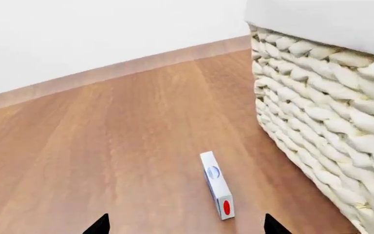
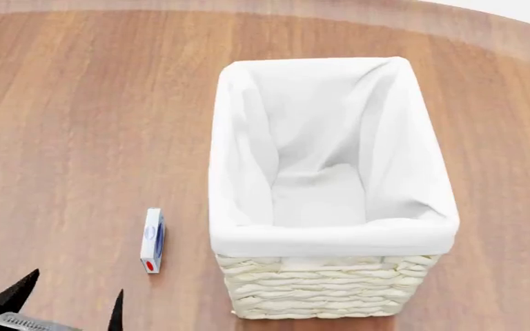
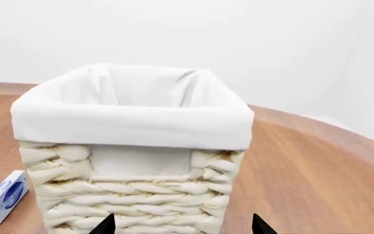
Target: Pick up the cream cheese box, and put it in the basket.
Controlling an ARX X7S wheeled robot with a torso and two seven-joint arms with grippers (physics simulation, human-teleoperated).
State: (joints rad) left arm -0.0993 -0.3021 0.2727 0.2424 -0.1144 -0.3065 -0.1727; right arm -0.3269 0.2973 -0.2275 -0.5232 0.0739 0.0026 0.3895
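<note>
The cream cheese box (image 2: 152, 241) is a small thin white box with blue and red marks, standing on its narrow edge on the wooden table, just left of the basket (image 2: 325, 293). It also shows in the left wrist view (image 1: 217, 185) and the right wrist view (image 3: 5, 196). The basket is tall, cream wicker with a white cloth lining, and looks empty. My left gripper (image 2: 67, 303) is open and empty at the near left, short of the box. My right gripper (image 3: 182, 225) is open and empty, facing the basket's near wall (image 3: 135, 200); it is out of the head view.
The round wooden table's far edge (image 1: 109, 73) runs along a white wall. Bare wood (image 2: 72, 124) lies left of the basket, and more lies to its right (image 2: 504, 172). The basket's wicker side (image 1: 323, 117) stands close beside the box.
</note>
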